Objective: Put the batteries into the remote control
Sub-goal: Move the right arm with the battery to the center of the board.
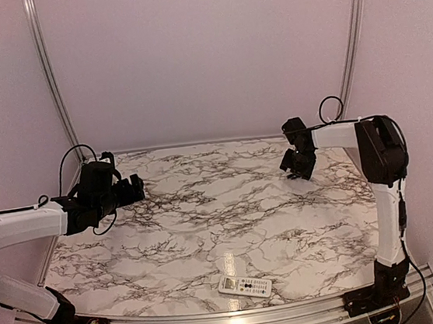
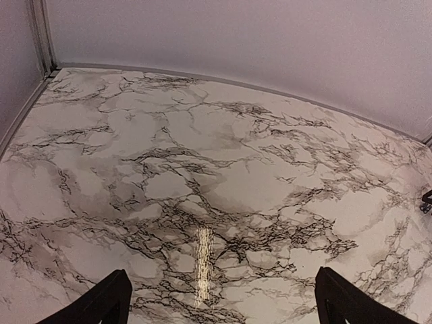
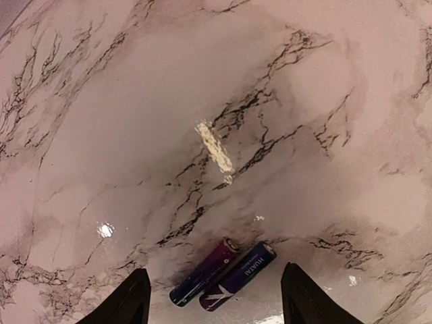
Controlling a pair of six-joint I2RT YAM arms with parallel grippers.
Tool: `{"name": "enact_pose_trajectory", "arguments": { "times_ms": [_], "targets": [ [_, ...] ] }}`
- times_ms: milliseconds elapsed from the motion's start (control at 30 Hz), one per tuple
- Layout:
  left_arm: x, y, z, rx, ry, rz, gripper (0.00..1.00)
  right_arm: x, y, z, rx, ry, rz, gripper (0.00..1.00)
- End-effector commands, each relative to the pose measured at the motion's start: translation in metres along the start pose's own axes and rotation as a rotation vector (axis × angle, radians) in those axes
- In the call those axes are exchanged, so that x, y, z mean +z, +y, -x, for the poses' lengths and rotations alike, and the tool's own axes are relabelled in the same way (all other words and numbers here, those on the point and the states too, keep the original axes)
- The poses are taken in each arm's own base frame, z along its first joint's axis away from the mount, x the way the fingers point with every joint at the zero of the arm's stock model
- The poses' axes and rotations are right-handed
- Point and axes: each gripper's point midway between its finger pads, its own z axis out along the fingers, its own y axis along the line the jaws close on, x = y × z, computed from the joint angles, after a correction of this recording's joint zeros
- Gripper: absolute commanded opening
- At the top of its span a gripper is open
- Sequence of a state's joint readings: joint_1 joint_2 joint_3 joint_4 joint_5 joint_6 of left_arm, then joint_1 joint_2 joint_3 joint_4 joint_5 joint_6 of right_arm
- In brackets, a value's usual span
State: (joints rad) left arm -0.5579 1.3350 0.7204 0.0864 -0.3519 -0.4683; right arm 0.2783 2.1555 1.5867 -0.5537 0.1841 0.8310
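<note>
Two batteries beneath the spread right end effector, remote control well apart

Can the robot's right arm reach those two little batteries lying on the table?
Probably yes. The right gripper hangs over the two batteries, its jaws apart, and in the wrist view both batteries lie in the gap between them. Nothing else on the marble table near them looks in the way.

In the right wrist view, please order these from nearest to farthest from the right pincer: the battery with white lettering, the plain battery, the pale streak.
1. battery with white lettering, between the fingers of the right pincer.
2. plain battery, beside it on the image's left; too close to call.
3. pale streak, clearly farther, mid-view.
</note>
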Motion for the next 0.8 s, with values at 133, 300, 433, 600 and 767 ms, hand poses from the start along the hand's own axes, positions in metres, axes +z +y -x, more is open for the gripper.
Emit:
{"name": "enact_pose_trajectory", "arguments": {
  "times_ms": [133, 300, 433, 600, 767],
  "targets": [
    [-0.004, 0.006, 0.006, -0.001, -0.028, 0.033, 0.99, 0.012, -0.019, 0.002, 0.059, -0.01, -0.116, 0.58],
    [-0.003, 0.007, 0.008, -0.001, -0.033, 0.047, 0.99, 0.017, -0.021, 0.0, 0.031, 0.005, -0.137, 0.54],
    [-0.001, 0.007, 0.008, 0.001, -0.025, 0.056, 0.99, 0.02, -0.023, -0.002, -0.017, 0.018, -0.163, 0.5],
    [0.0, 0.008, 0.009, -0.003, -0.025, 0.066, 0.99, 0.024, -0.026, -0.007, -0.078, 0.04, -0.196, 0.47],
    [0.0, 0.008, 0.008, -0.005, -0.024, 0.066, 0.99, 0.031, -0.026, -0.018, -0.113, 0.084, -0.176, 0.43]
  ]
}}
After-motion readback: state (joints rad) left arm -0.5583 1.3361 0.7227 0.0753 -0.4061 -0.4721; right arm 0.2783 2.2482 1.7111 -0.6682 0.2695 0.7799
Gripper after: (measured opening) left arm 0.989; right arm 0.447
